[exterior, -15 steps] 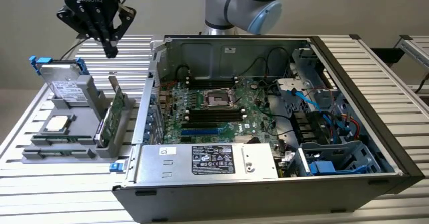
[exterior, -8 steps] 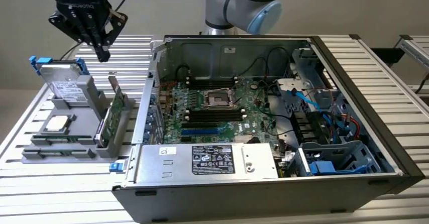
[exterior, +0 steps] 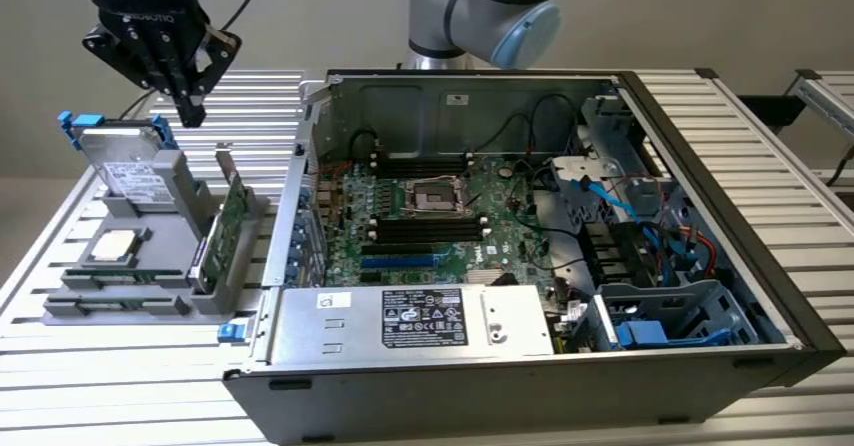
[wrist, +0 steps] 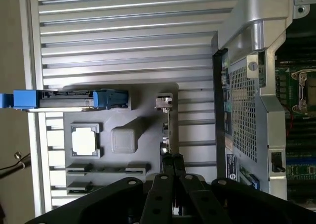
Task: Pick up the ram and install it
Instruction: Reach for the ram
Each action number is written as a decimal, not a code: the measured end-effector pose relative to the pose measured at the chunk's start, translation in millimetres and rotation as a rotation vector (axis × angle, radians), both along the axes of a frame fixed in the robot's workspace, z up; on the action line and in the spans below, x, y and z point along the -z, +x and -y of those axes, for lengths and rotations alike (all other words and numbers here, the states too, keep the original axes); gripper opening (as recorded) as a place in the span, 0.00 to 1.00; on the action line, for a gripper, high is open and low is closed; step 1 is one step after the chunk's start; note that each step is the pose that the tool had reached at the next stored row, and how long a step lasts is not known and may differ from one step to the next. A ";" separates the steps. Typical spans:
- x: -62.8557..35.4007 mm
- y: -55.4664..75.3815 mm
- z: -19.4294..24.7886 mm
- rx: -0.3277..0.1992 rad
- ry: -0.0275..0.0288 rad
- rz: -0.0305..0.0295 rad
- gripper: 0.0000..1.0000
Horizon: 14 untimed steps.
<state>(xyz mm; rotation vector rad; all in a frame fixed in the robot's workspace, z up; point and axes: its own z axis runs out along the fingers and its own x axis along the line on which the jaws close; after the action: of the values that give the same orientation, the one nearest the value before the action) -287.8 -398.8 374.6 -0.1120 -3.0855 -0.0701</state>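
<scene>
My gripper (exterior: 192,116) hangs high over the back of the grey parts holder (exterior: 160,221) at the exterior view's left. Its fingers (wrist: 173,164) are shut with nothing between them. The ram (exterior: 123,278) is a thin green stick standing on edge in a slot near the holder's front, well below and in front of the gripper; from the wrist it is a dark narrow strip (wrist: 106,168). The open computer case (exterior: 534,366) holds the motherboard (exterior: 441,216) with its long black memory slots (exterior: 427,229) beside the processor socket (exterior: 434,196).
On the holder also stand a hard drive with blue clips (exterior: 127,161), a square silver processor chip (exterior: 110,249) and a taller green expansion card (exterior: 230,221). The case's metal side wall (wrist: 247,85) rises next to the holder. A power supply (exterior: 414,321) and cables (exterior: 627,206) crowd the case.
</scene>
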 end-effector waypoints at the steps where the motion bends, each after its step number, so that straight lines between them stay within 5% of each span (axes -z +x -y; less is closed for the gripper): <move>1: 0.1 -1.3 0.0 0.000 0.0000 -0.0017 0.10; 14: 1.3 -15.9 0.0 0.000 0.0001 -0.0288 0.10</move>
<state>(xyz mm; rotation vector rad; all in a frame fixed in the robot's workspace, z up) -303.6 -398.8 373.3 -0.1120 -3.0568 -0.0680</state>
